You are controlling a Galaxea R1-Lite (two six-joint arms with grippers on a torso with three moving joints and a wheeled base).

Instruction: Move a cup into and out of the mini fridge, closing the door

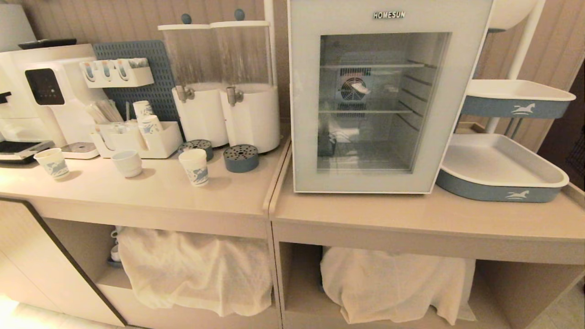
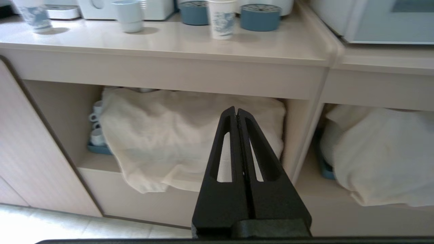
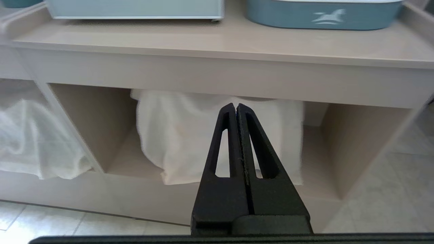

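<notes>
The cup (image 1: 194, 167), a tall white paper cup with a blue print, stands on the left counter in front of the drink dispensers; it also shows in the left wrist view as the cup (image 2: 222, 19). The mini fridge (image 1: 388, 16) stands on the right counter with its glass door (image 1: 305, 114) closed and nothing on its wire shelves. Neither arm appears in the head view. My left gripper (image 2: 236, 109) is shut and empty, low in front of the left cupboard opening. My right gripper (image 3: 236, 105) is shut and empty, low before the right opening, below the mini fridge (image 3: 135, 8).
A white mug (image 1: 127, 162) and a shorter paper cup (image 1: 52, 163) stand left of the cup. Two blue drip trays (image 1: 241, 158), two dispensers (image 1: 249, 82), an organiser (image 1: 160, 141) and a coffee machine (image 1: 45, 91) line the back. A tiered tray rack (image 1: 498, 171) stands right of the fridge. Towels (image 1: 196, 269) hang below.
</notes>
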